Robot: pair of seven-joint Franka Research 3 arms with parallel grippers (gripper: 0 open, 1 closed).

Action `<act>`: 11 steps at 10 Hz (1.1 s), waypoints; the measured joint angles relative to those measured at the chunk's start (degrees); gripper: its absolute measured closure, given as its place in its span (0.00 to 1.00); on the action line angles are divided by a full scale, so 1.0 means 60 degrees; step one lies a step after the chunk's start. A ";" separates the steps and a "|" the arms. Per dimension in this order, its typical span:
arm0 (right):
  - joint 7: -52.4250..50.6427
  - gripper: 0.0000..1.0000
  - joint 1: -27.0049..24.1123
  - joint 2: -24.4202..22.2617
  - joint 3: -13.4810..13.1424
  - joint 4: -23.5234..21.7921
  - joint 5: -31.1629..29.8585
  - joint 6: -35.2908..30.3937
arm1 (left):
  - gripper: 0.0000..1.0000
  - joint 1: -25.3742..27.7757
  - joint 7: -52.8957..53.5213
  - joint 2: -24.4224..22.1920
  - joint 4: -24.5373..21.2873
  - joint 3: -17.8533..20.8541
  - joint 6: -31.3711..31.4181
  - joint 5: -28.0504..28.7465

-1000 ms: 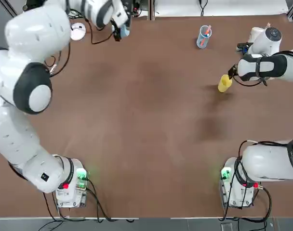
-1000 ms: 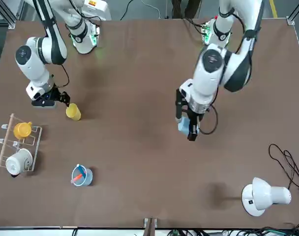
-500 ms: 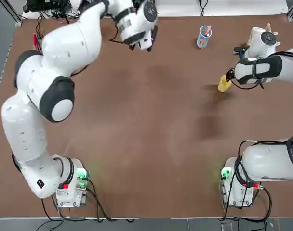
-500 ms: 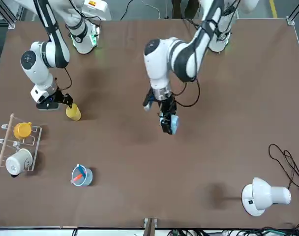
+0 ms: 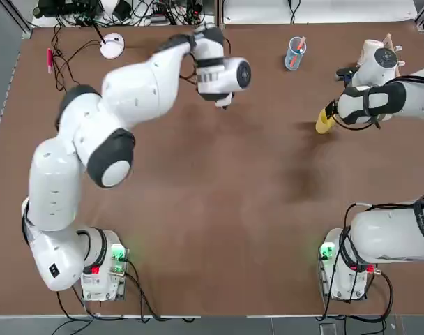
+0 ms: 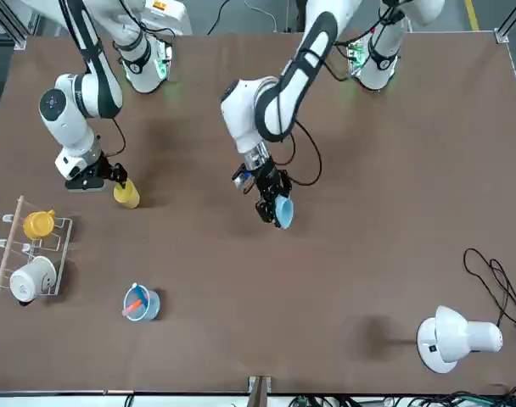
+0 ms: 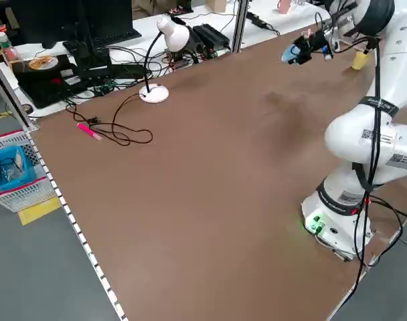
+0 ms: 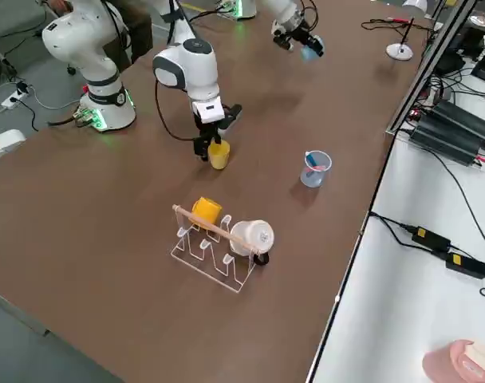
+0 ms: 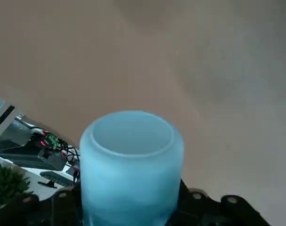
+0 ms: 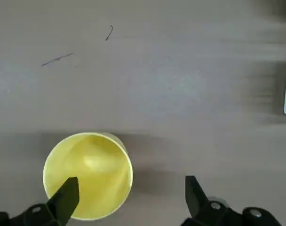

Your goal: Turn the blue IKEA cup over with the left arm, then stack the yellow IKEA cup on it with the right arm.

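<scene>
Two cups are waiting to become a stack here, and the left gripper (image 6: 268,203) is holding the blue cup (image 9: 131,188) above the middle of the table (image 6: 241,348), closed on it, with the cup leaning and its open end pointing out past the fingers. Over on the robot's right side, the yellow cup (image 10: 89,176) is standing on the table, mouth up, and the right gripper (image 10: 131,181) is hovering beside it with its fingers spread wide, gripping nothing; one finger is showing across the cup's rim, and I can't tell whether they're touching. As I'm judging it, the turning-over is the step in hand, and the stacking is depending on it. The left arm is needing to roll its wrist until the cup is upright, mouth up, then to be lowering it slowly so the whole base is meeting the table together. Letting go while it is leaning would be risking a topple, and squeezing harder would be risking a bent wall, since the plastic is looking thin. A spot well apart from the pencil cup (image 5: 293,61) would be leaving the other arm room. Meanwhile, the right arm is best staying out of the way, being careful not to nudge the yellow one.
</scene>
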 joint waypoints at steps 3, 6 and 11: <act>0.0000 0.00 -0.0001 0.0429 -0.0020 0.0004 -0.0003 0.0455 | 0.35 -0.0866 -0.1904 0.0449 0.0113 0.0254 -0.1276 0.0056; 0.0000 0.04 -0.0002 0.0736 -0.0031 0.0005 -0.0005 0.0699 | 0.33 -0.1558 -0.2137 0.0897 0.0170 0.0555 -0.1508 0.0655; 0.0005 0.47 -0.0029 0.1086 -0.0065 0.0013 -0.0006 0.1033 | 0.33 -0.2196 -0.2129 0.1930 0.0353 0.0701 -0.1629 0.1868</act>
